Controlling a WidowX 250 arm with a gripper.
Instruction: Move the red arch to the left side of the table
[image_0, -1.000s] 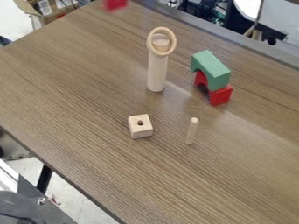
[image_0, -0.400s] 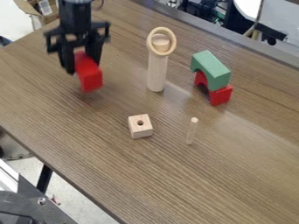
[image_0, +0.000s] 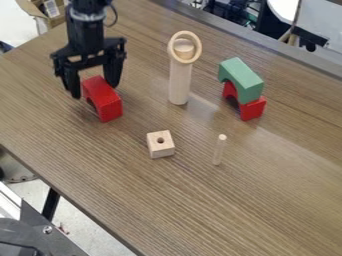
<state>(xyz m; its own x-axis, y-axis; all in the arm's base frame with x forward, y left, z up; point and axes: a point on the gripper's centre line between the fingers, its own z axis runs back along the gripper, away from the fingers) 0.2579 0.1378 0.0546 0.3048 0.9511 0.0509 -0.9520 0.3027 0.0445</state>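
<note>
the red arch (image_0: 105, 101) sits on the left part of the table (image_0: 167, 200), upright on its feet, its hollow facing the near left edge. the gripper (image_0: 94, 90) has its fingers spread, one at either side of the arch's far end, and does not seem to pinch it. so the step in hand, as i judge it, is the letting go, with the placing as good as done.

to do it well, make sure both feet bear flat before anything lifts. then raise the gripper straight up, slowly, until the tips are above the arch's top, and only after that swing away. a sideways drift now could catch a face of the arch and twist or tip it. the fingers look very near its sides, so there is little room to stray; if one drags, stop and widen the grip a touch. on the way out, keep wide of the tall cylinder (image_0: 179, 85) with its ring (image_0: 172, 50), which could topple.

the arm (image_0: 85, 30) comes in from the top edge at the left, hanging nearly vertical, its fingers pointing down at the table.
</note>
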